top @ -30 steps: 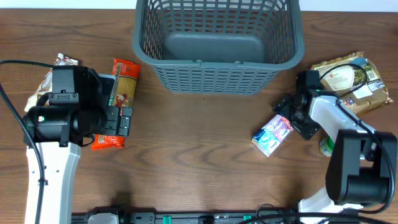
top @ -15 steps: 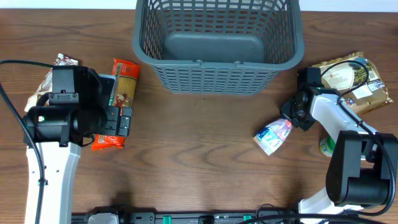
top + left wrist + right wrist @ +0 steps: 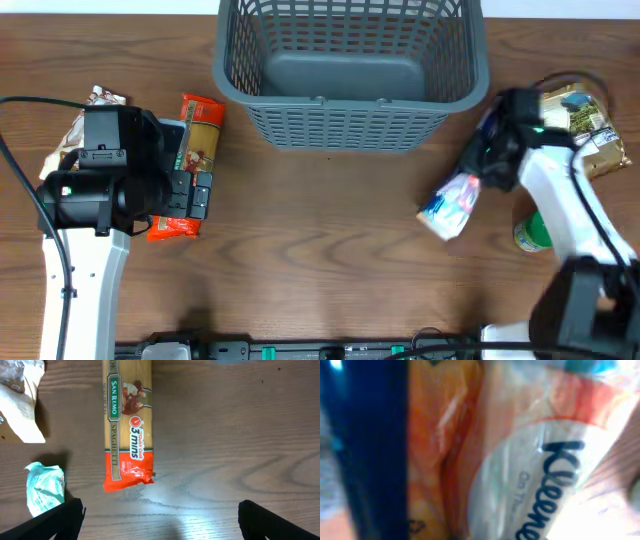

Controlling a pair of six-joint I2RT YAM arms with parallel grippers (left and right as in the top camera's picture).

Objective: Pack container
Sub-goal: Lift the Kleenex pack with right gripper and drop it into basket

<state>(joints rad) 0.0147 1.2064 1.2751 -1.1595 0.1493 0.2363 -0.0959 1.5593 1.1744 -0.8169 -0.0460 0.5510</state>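
Observation:
The container point(image 3: 320, 101), a big grey-blue lattice basket, stands at the far middle of the table and nothing shows inside it. My right gripper point(image 3: 483, 172) is shut on a Kleenex tissue packet point(image 3: 451, 205), which hangs tilted above the wood, to the right of the basket and nearer than it. That packet point(image 3: 520, 460) fills the right wrist view and hides the fingers. My left gripper point(image 3: 160, 522) stands open over bare wood, just short of the orange end of a spaghetti packet point(image 3: 127, 425). From overhead the spaghetti packet point(image 3: 203, 125) lies left of the basket.
A small teal packet point(image 3: 45, 487) and a pale bag point(image 3: 20, 405) lie left of the spaghetti. A brown food bag point(image 3: 585, 120) sits at the far right, with a green round thing point(image 3: 533, 232) nearer, beside the right arm.
My right gripper shut on the tissue packet, lifted it off the table and carried it slightly right. The left arm has not moved.

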